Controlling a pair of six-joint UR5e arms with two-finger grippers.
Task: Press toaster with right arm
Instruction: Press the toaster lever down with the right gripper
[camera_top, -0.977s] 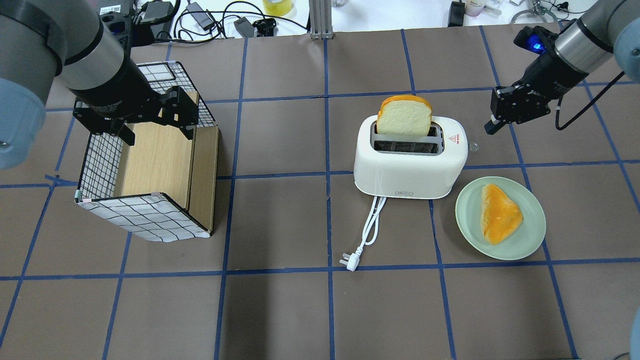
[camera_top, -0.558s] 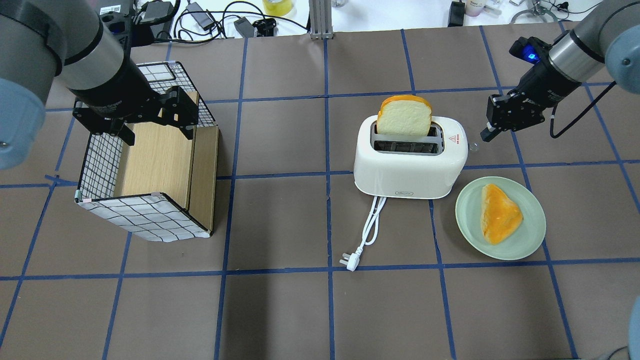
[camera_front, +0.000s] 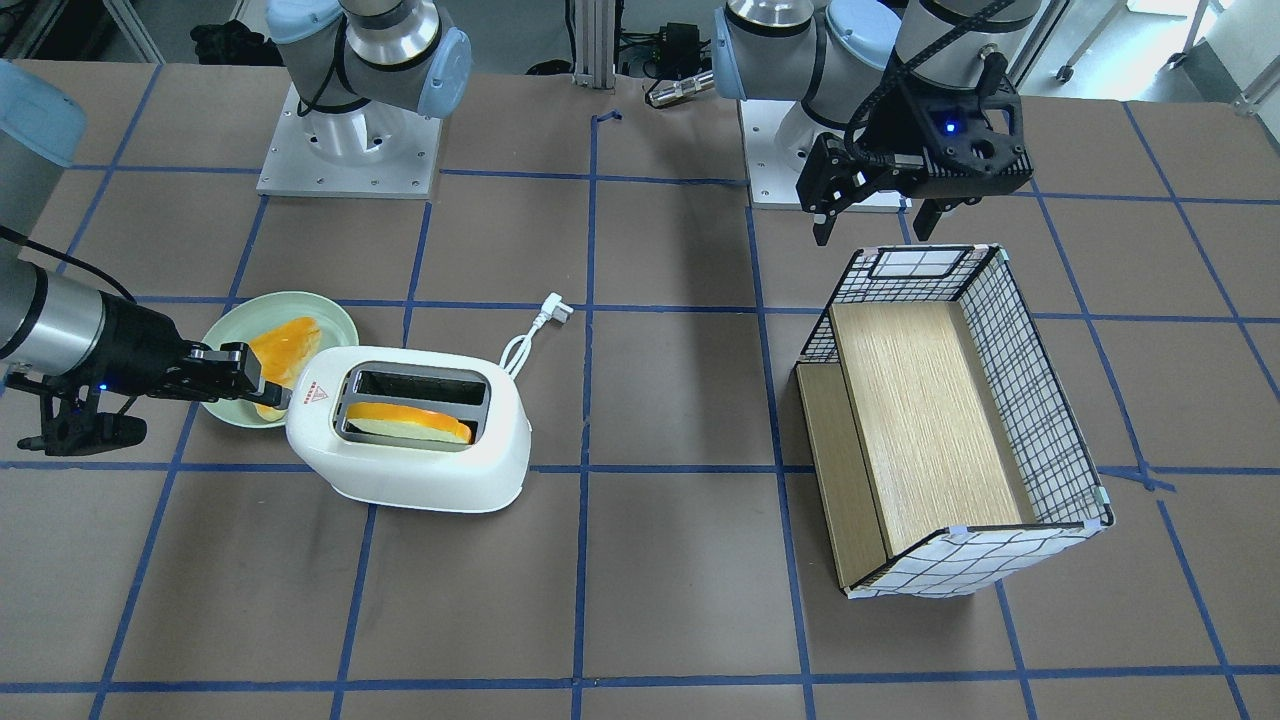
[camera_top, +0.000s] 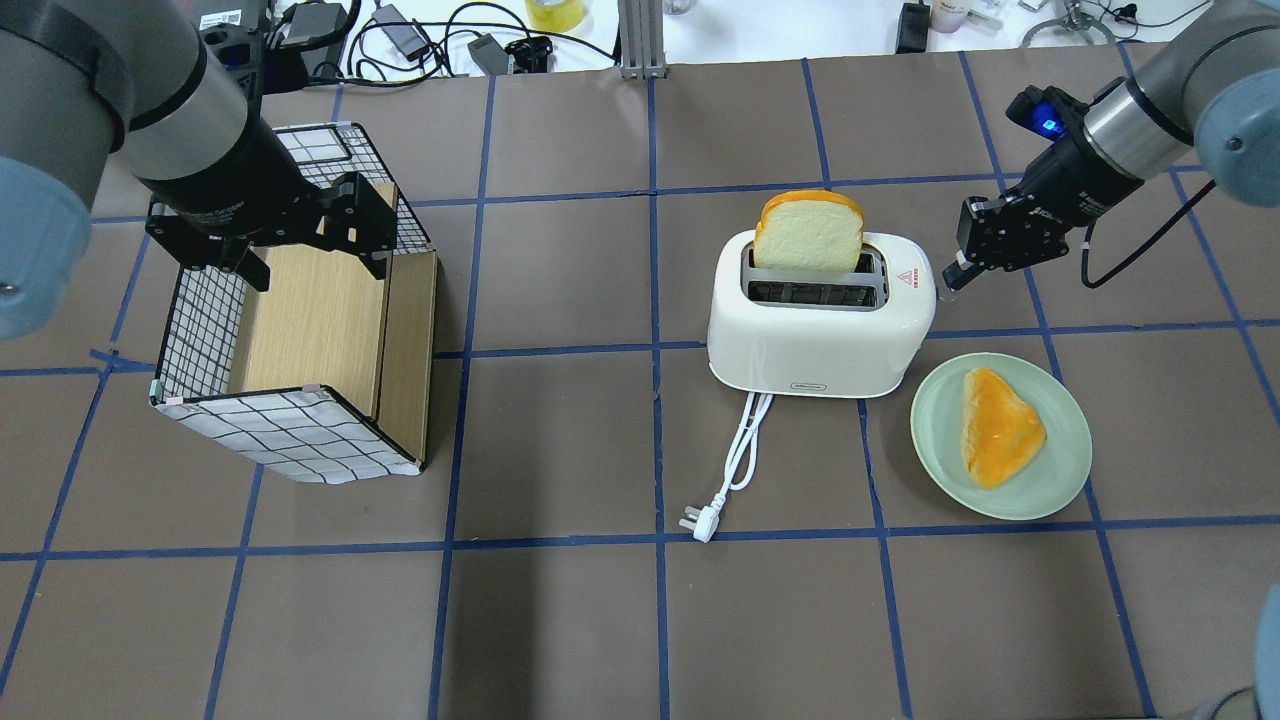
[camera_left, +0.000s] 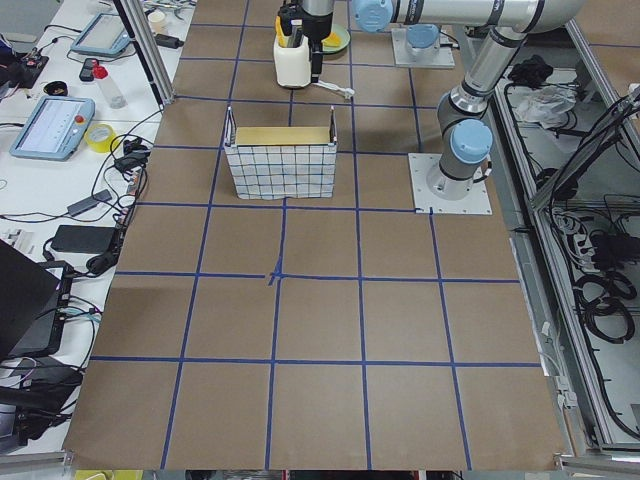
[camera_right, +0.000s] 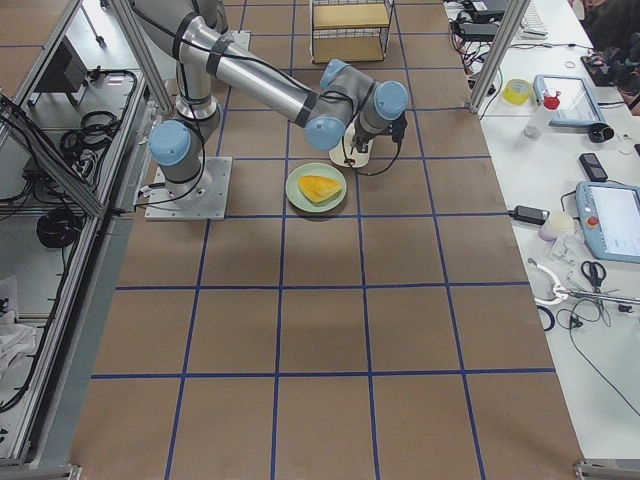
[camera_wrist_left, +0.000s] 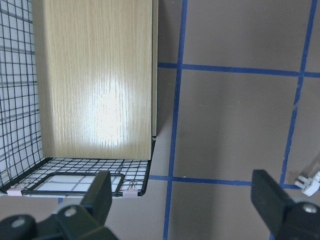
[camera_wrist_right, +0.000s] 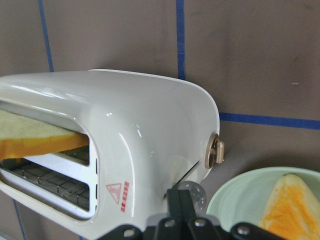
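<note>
Black fingers of your right gripper (camera_top: 949, 282) pinched closed, tip at lever knob (camera_wrist_right: 196, 192) | toaster (camera_top: 815, 340) mid-table, beside plate (camera_top: 1065, 485) | risk: off-centre push slips off knob, shoves toaster sideways | far off, left gripper (camera_top: 315, 245) spread open over basket (camera_top: 290, 430)

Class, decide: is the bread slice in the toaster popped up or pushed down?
Popped up: the slice stands tall above the toaster slots.

The right gripper (camera_top: 950, 280) has swung in and dropped toward the toaster (camera_top: 820, 330). Its tip now sits right at the toaster's end, over the clear lever knob (camera_wrist_right: 193, 194) that lay uncovered a second ago.
</note>
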